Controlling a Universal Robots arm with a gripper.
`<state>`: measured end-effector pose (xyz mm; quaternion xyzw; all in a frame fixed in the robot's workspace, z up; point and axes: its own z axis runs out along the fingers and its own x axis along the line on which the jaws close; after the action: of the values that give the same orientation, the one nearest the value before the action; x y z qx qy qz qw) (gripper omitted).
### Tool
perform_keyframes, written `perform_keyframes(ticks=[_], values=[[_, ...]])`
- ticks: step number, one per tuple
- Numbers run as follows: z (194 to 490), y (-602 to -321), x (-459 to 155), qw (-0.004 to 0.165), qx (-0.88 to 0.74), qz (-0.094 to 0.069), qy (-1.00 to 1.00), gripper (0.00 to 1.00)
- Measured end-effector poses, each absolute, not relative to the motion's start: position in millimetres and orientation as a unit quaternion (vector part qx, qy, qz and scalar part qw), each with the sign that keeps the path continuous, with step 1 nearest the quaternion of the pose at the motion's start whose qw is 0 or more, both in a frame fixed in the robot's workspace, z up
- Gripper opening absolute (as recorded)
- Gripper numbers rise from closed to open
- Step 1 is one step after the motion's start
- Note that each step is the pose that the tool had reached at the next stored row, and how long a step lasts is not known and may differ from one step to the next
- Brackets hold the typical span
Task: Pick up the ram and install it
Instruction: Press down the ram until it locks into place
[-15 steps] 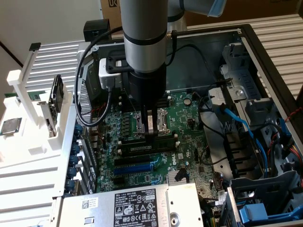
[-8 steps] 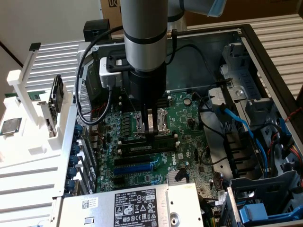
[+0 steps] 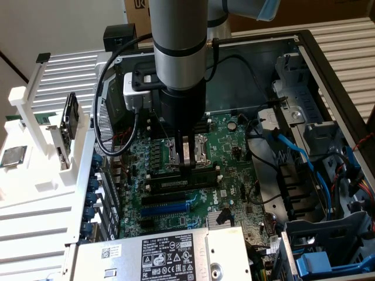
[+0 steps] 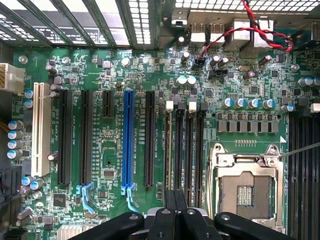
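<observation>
though perhaps empty, closed tool above motherboard slots

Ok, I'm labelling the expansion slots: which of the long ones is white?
The slot at the end of the row, beside the blue-topped capacitors. Its neighbours are black, and one further along is blue.

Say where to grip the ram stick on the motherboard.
The ram appears to stand on edge in its slot below the shut claw. Pinch its exposed top edge mid-length, across the thin faces, from straight above; neighbouring slots block the sides.
</observation>
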<state>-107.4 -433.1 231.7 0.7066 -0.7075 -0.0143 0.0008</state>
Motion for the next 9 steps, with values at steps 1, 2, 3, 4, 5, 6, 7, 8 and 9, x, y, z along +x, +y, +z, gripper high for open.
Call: perform_keyframes(ticks=[1,2,3,4,5,6,7,8,9], values=[[231.7,-433.1,-107.4,0.001,0.707,-0.014,-0.707,0.1],[231.5,-433.0,-107.4,0.001,0.707,-0.014,-0.707,0.1],[231.5,-433.0,-107.4,0.001,0.707,-0.014,-0.707,0.1],[231.5,-433.0,-107.4,0.001,0.707,-0.014,-0.707,0.1],[231.5,-433.0,-107.4,0.001,0.707,-0.014,-0.707,0.1],[231.5,-433.0,-107.4,0.001,0.707,-0.014,-0.707,0.1],[231.5,-433.0,-107.4,0.001,0.707,-0.014,-0.707,0.1],[231.5,-433.1,-107.4,0.001,0.707,-0.014,-0.708,0.1],[231.4,-433.2,-107.4,0.001,0.707,-0.014,-0.708,0.1]])
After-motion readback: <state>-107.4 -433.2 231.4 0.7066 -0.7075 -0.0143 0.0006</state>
